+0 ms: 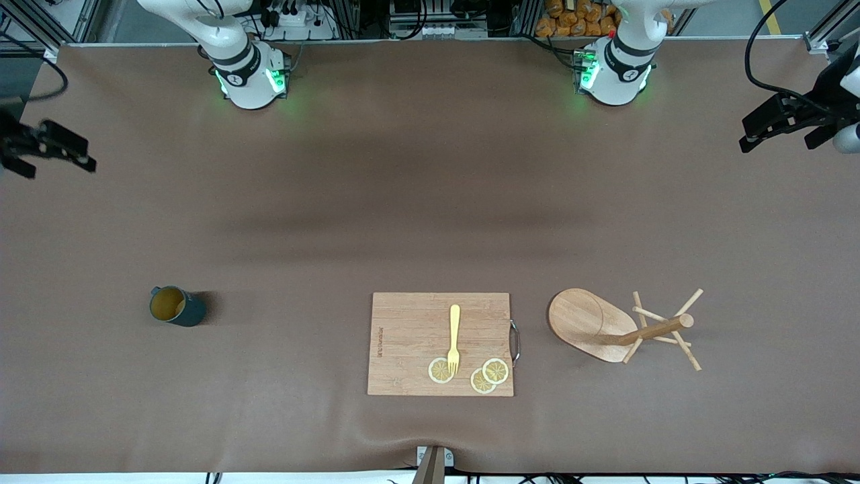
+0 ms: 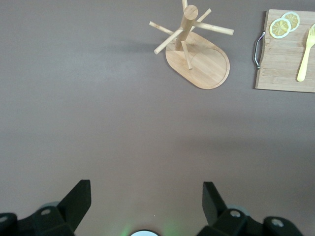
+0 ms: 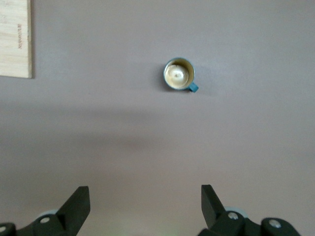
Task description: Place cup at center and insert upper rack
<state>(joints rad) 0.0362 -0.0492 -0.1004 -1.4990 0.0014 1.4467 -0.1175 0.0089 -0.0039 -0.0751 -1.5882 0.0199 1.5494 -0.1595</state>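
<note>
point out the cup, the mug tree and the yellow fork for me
cup (image 1: 176, 306), front view, on its dark outer wall
mug tree (image 1: 583, 323), front view, on its oval base
yellow fork (image 1: 455, 334), front view, on its handle

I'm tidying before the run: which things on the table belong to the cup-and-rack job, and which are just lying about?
Belong to the job:
- cup, toward the right arm's end
- upper rack, a wooden mug tree, toward the left arm's end

Just lying about:
- cutting board, between them
- yellow fork, on the board
- three lemon slices, on the board
</note>
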